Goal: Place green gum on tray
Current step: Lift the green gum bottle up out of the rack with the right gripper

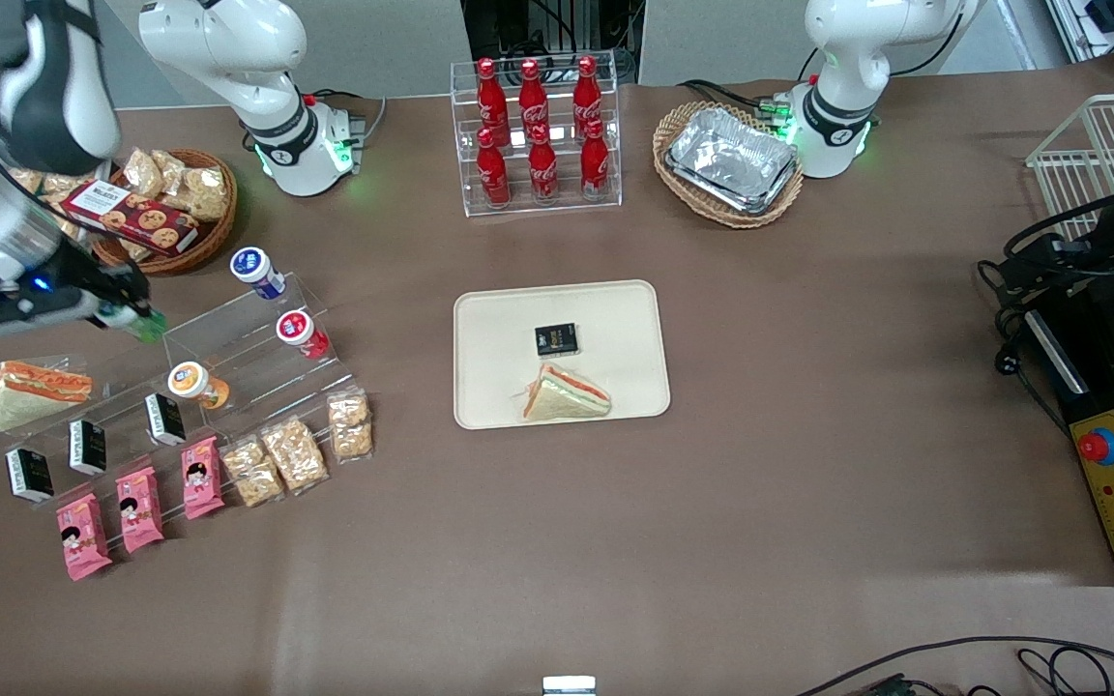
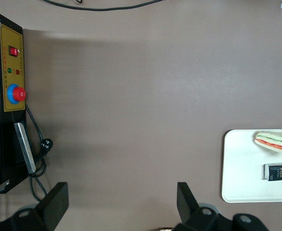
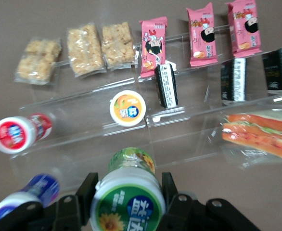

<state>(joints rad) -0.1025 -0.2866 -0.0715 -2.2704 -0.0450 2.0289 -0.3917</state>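
Note:
My gripper (image 1: 136,317) is shut on the green gum (image 1: 146,326), a small green bottle with a white lid, and holds it just above the top step of the clear display stand (image 1: 228,358) at the working arm's end of the table. In the right wrist view the green gum (image 3: 128,196) sits between my two black fingers (image 3: 85,192), lid toward the camera. The cream-beige tray (image 1: 615,319) lies at the table's middle, holding a sandwich wedge (image 1: 565,394) and a small black box (image 1: 556,339).
On the stand are a blue-lidded bottle (image 1: 257,272), a red bottle (image 1: 302,333), an orange bottle (image 1: 197,385), black boxes, a sandwich (image 1: 35,391), pink packets and snack bags. A basket of biscuits (image 1: 165,208), a cola rack (image 1: 538,135) and a basket of foil trays (image 1: 731,159) stand farther back.

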